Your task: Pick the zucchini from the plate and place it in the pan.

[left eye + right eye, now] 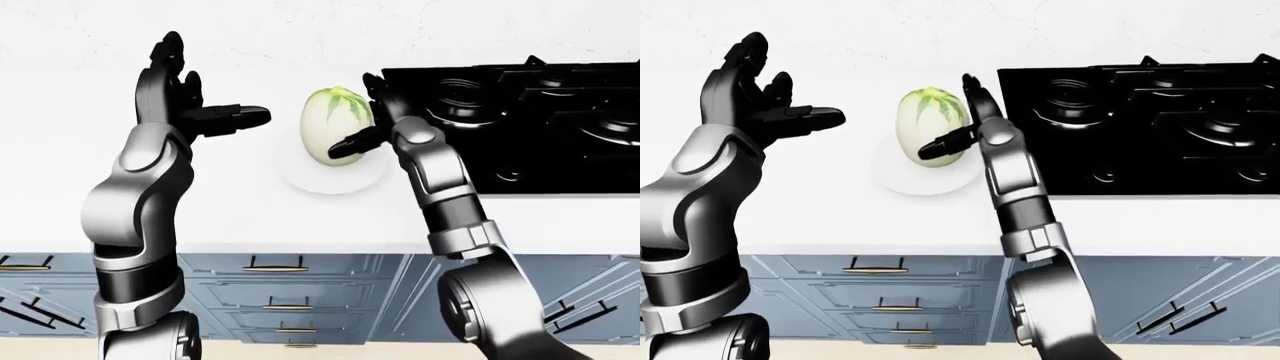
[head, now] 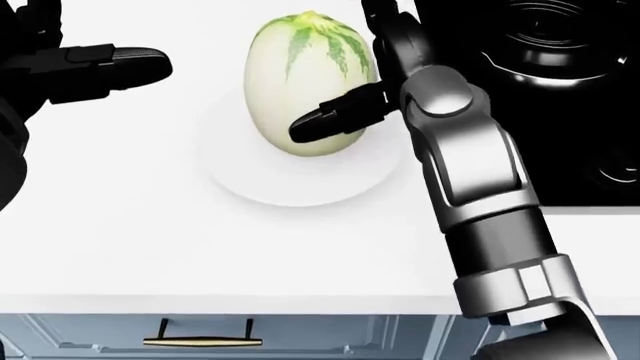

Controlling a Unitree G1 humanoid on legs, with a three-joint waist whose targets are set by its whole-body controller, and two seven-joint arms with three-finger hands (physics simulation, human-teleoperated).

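A pale, egg-shaped zucchini [image 2: 300, 67] with green stripes stands on a white plate [image 2: 300, 187] on the white counter. My right hand [image 2: 340, 75] is open against the zucchini's right side; its thumb [image 2: 325, 120] lies across the lower part and the fingers rise beside the top. The fingers do not close round it. Left of the plate, my left hand [image 1: 216, 76] is raised and open, empty, its thumb pointing toward the zucchini with a gap between. I cannot make out a pan apart from the black stove.
A black stove [image 1: 520, 120] with several burners fills the counter to the right of the plate. Blue-grey drawers [image 1: 290, 285] with metal handles run below the counter's near edge [image 2: 250, 304].
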